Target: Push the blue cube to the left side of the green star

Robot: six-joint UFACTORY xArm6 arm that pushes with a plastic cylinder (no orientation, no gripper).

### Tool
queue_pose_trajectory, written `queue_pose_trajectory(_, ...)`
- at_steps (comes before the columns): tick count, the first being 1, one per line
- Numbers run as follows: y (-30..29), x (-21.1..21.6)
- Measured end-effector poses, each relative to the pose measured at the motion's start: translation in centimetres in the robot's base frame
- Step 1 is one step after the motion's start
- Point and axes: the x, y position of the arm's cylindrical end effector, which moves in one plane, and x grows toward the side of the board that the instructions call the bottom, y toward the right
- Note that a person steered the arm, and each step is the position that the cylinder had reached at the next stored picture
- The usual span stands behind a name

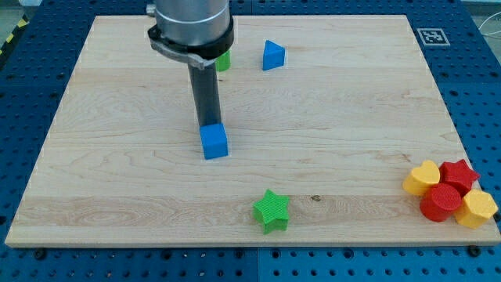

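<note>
The blue cube [214,142] sits left of the board's middle. My tip [207,125] rests against the cube's top edge, on its far side toward the view's top. The green star [272,211] lies near the board's bottom edge, below and to the right of the cube, well apart from it.
A blue triangular block [272,56] sits near the top edge. A green block [224,61] shows partly behind the arm. At the bottom right a cluster holds a yellow heart [422,178], a red star [459,174], a red cylinder [441,203] and a yellow block [477,208].
</note>
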Motion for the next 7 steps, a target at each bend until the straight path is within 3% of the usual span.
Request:
queue_pose_trajectory(3, 1.7, 7.0)
queue_pose_trajectory(7, 1.7, 8.9)
